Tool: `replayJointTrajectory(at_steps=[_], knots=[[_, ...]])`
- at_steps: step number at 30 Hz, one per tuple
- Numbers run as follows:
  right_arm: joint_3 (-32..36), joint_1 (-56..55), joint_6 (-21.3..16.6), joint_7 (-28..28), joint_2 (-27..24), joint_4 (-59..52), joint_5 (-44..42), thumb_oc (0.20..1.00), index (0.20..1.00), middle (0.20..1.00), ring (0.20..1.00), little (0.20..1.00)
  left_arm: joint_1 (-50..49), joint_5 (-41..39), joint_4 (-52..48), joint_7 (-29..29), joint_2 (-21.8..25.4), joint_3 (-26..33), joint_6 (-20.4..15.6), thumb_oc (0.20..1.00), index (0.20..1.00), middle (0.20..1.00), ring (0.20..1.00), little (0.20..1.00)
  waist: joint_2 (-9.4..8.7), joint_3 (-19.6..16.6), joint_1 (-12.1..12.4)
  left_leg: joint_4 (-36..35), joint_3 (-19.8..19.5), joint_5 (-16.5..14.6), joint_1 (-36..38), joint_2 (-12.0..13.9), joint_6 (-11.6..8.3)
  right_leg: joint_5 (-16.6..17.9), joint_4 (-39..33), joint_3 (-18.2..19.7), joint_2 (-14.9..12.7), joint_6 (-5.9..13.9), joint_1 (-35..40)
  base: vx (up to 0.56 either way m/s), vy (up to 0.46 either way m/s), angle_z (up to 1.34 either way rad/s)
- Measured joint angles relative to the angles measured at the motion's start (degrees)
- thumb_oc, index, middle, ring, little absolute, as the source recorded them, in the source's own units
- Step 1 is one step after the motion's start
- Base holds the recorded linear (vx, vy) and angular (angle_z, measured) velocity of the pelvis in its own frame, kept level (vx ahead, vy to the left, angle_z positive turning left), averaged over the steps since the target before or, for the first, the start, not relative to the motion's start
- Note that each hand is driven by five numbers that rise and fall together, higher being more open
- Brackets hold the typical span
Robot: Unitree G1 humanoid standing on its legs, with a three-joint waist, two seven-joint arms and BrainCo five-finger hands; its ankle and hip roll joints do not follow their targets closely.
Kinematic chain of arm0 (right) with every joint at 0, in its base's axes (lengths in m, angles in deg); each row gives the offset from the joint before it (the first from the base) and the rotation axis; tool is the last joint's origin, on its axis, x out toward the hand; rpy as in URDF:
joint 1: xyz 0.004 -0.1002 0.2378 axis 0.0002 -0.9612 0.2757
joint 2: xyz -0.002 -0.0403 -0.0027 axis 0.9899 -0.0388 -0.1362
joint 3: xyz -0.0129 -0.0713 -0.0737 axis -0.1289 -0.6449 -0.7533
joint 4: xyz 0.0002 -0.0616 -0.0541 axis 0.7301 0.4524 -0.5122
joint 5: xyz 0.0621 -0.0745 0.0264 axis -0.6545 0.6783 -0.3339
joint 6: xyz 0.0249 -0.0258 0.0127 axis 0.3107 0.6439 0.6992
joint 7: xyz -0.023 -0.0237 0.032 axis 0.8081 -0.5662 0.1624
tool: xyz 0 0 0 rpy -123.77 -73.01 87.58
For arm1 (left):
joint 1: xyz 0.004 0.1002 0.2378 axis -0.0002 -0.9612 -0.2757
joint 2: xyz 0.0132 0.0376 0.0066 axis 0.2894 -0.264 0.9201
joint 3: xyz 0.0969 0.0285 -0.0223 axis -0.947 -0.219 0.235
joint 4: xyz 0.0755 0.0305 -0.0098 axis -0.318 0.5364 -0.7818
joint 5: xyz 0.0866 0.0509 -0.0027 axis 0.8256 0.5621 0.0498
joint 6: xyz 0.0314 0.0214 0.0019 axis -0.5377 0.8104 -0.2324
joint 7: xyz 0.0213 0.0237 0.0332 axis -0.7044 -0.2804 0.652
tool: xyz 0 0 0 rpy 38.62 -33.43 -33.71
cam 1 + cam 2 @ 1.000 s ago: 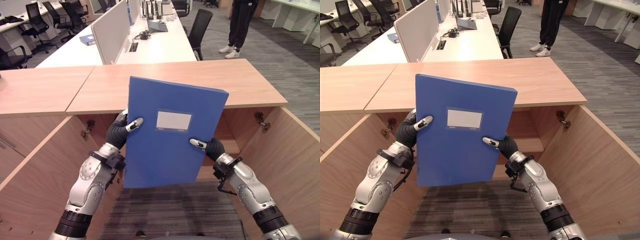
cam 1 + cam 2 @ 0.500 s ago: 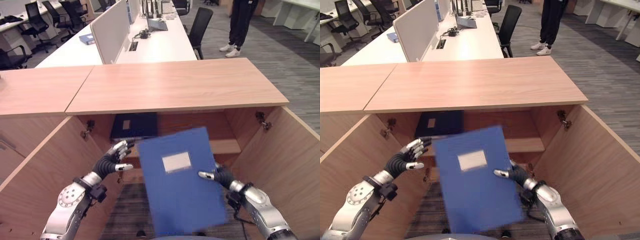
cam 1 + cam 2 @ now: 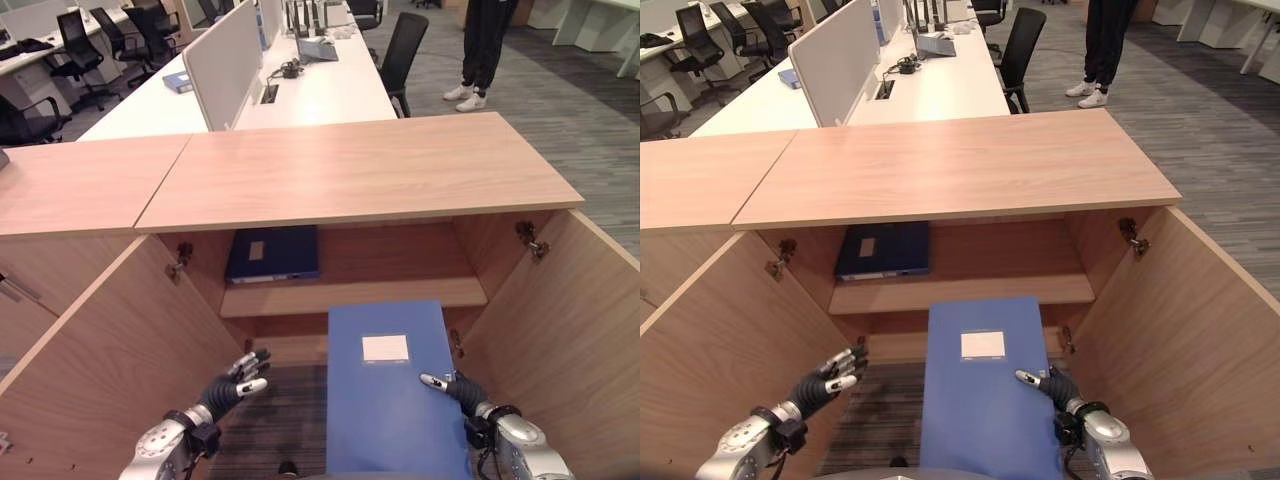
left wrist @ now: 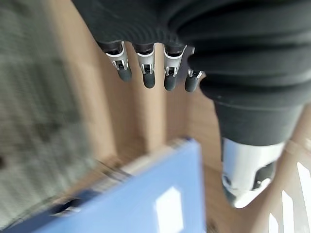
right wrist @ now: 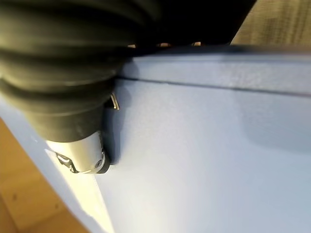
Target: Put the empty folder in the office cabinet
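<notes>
The blue folder (image 3: 395, 400) with a white label lies nearly flat, low before the open office cabinet (image 3: 350, 170), its far edge toward the lower compartment. My right hand (image 3: 455, 388) grips its right edge, thumb (image 5: 82, 155) pressed on the cover (image 5: 204, 145), the fingers hidden beneath. My left hand (image 3: 235, 375) hovers open to the folder's left, apart from it, fingers (image 4: 146, 68) straight, and the folder (image 4: 146, 204) lies past them.
A dark blue folder (image 3: 272, 253) lies on the left of the cabinet's shelf (image 3: 400, 293). Both doors stand open, one at the left (image 3: 90, 350) and one at the right (image 3: 580, 300). Beyond the cabinet are desks, a chair (image 3: 405, 50) and a standing person (image 3: 485, 50).
The folder went from upright in both hands to low and nearly flat. My left hand let go and dropped to the lower left. The right hand sank with the folder.
</notes>
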Motion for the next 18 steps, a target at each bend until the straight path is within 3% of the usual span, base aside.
replayJointTrajectory(at_steps=[8, 14, 18], knots=[[0.37, 0.02, -0.78, 4.66, 3.16, 2.6, -7.64, 0.2, 0.2, 0.2, 0.2, 0.2, 1.76, 5.16, 18.47, 6.87, -6.94, 0.1, -1.35, 1.0, 1.0, 1.0, 1.0, 1.0, 0.59, -0.4, -1.26, 0.0, 0.01, -0.24, 0.05, 0.43, -0.38, -0.11, -0.02, -0.03, 0.38, -0.15, 0.09, 0.01, -0.079, 0.0], [-0.06, 0.2, -1.86, 9.31, 5.66, 3.52, -14.21, 0.2, 0.2, 0.2, 0.2, 0.2, 2.19, 6.11, 25.42, 12.23, -9.8, 0.09, -1.69, 1.0, 1.0, 1.0, 1.0, 1.0, 1.47, -0.08, -1.06, 0.51, -0.61, -0.13, -0.42, 1.25, -0.58, -0.55, -0.02, -0.05, 1.32, -0.8, 0.27, -0.01, -0.088, 0.04], [0.44, 0.89, -2.42, 11.99, 6.14, 3.17, -16.32, 0.2, 0.2, 0.2, 0.2, 0.2, 5.19, 5.91, 29.72, 14.6, -10.69, 0.54, -2.08, 1.0, 1.0, 1.0, 1.0, 1.0, 1.28, 2.95, -0.66, 8.64, -2.21, -1.54, -4.59, 2.28, -1.92, -1.55, -0.05, -1.61, 1.84, -1.7, 2.0, 0.06, -0.021, 0.35]])
